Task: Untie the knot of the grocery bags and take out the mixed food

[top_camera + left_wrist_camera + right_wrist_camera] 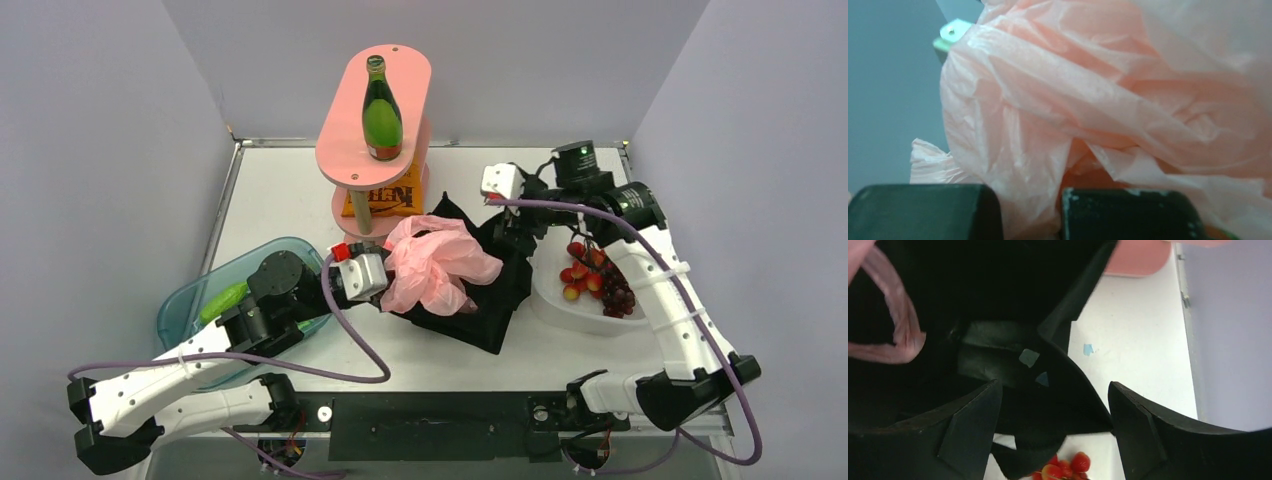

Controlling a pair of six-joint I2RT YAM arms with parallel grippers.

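Pink plastic bag (440, 260): one
Black tote (490, 312): one
Green bottle (381, 105): one, far
Orange snack packet (385, 198): one
Grape bunch (618, 287): one, right
Small fruits (580, 276): perhaps six, blurred
Cucumber (224, 298): one, left

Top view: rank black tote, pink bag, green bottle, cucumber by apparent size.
1. black tote
2. pink bag
3. green bottle, raised on the stand, so nearer the camera
4. cucumber

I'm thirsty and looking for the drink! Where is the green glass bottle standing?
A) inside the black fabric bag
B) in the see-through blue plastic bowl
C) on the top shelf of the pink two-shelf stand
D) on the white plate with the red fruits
C: the green glass bottle stands upright on the top shelf of the pink two-shelf stand.
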